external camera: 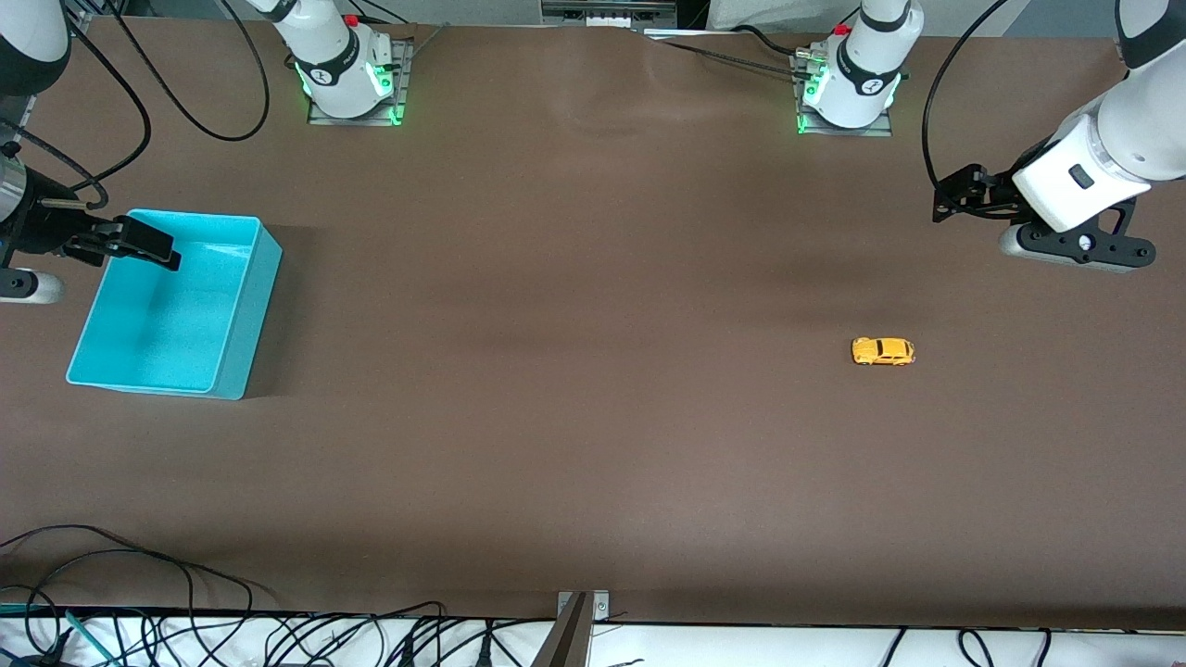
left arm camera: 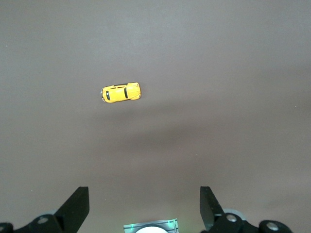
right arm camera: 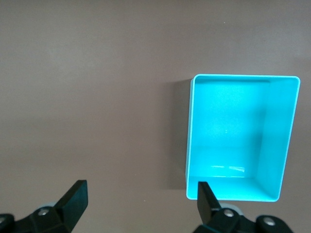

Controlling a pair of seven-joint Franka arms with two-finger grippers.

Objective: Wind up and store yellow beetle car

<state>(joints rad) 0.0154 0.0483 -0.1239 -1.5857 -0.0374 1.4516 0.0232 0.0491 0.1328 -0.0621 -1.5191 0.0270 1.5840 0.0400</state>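
Observation:
The yellow beetle car [external camera: 883,351] stands on its wheels on the brown table, toward the left arm's end. It also shows in the left wrist view [left arm camera: 121,92]. My left gripper [external camera: 954,193] hangs open and empty above the table, well apart from the car; its open fingers frame bare table in the left wrist view [left arm camera: 144,199]. My right gripper [external camera: 153,245] is open and empty over the edge of a teal bin [external camera: 243,306]. In the right wrist view the gripper [right arm camera: 141,194] shows beside the bin [right arm camera: 190,136].
The teal bin is open-topped and empty, at the right arm's end of the table. The two arm bases [external camera: 347,74] [external camera: 852,88] stand along the table's edge. Cables [external camera: 185,593] lie along the edge nearest the front camera.

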